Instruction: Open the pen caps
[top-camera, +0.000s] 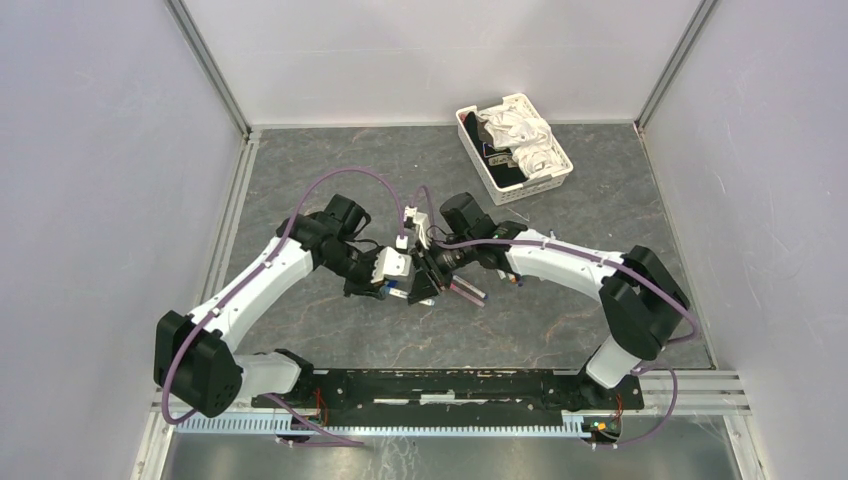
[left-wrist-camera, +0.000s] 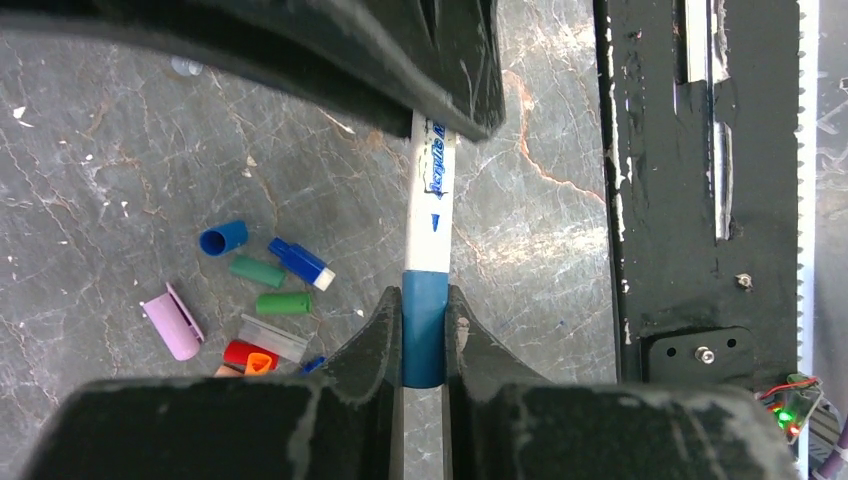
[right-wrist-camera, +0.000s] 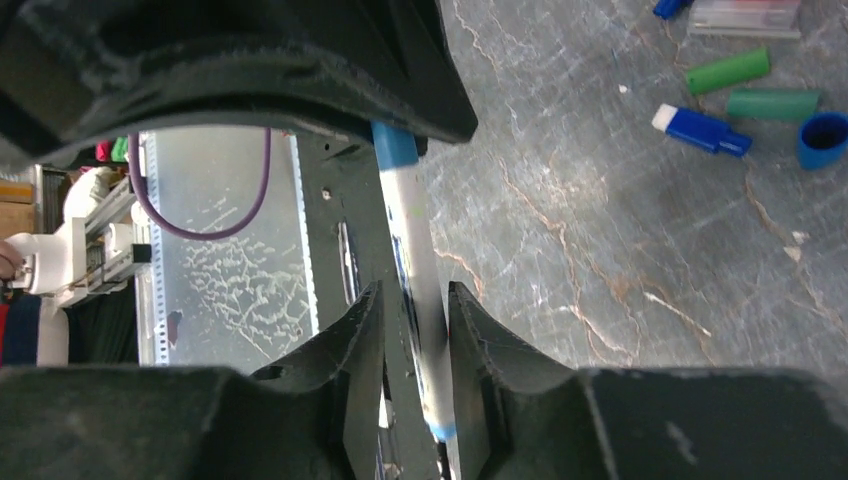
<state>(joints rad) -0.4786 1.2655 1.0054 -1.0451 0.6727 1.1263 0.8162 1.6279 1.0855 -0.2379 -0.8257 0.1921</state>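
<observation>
One pen (left-wrist-camera: 432, 215) is held over the middle of the bench (top-camera: 300, 180), gripped from one side. The left fingers (left-wrist-camera: 375, 340) pinch its blue cap (left-wrist-camera: 423, 340), which sits on the barrel; the right fingers (right-wrist-camera: 360, 345) are open around the white barrel farther along. Some loose caps (left-wrist-camera: 222, 238), blue, green, pink and red, lie scattered close by. Far right stands a white basket (top-camera: 515, 148).

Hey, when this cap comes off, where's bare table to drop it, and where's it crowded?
Bare table: the near strip between the held pen and the base rail, and the far-left corner between the side rail and the white basket. Crowded: the loose caps clustered right beside the pen.
</observation>
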